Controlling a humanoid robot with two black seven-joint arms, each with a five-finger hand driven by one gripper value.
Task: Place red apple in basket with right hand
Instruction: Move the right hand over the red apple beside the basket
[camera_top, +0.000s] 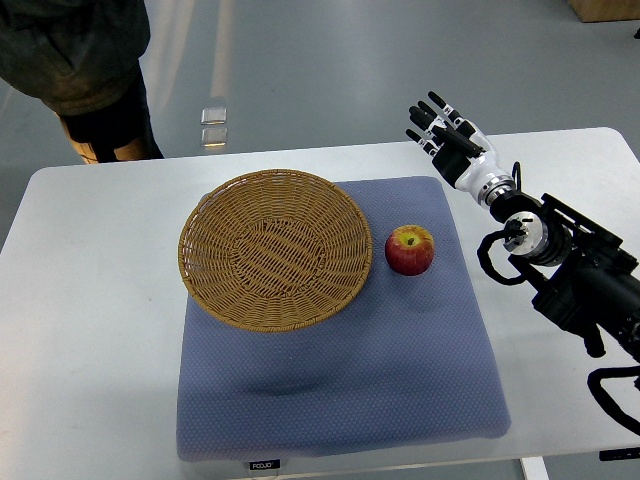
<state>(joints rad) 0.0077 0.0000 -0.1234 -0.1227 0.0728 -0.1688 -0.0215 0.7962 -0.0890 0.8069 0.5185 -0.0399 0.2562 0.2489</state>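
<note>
The apple (410, 250) is seen lying on a blue mat (400, 370), just to the right of the basket (275, 249) and close beside its rim, though whether the two touch cannot be told. The apple is red with a yellowish patch near the stem, which is turned upward. Nothing is held in the basket; its woven bottom is shown bare. The basket is set on the far left part of the mat, its left rim reaching past the mat's edge over the white table (90, 330).

A small black label (264, 464) is fixed to the near edge of the mat; white letters are printed on it, but they are too small to be read with certainty. No other writing can be made out.

The right hand (447, 131) is held above the far right corner of the mat, well apart from the apple and beyond it. Its fingers are spread and stretched toward the far side of the table, and nothing is grasped by them. The black forearm is brought in from the right edge, with cables looped beside the wrist. The space between hand and apple is unobstructed.

At the top left, behind the table, part of a person (80, 60) in dark clothing is shown standing on the grey floor. A small shiny object (213, 124) is seen on the floor beyond the table's far edge.
</note>
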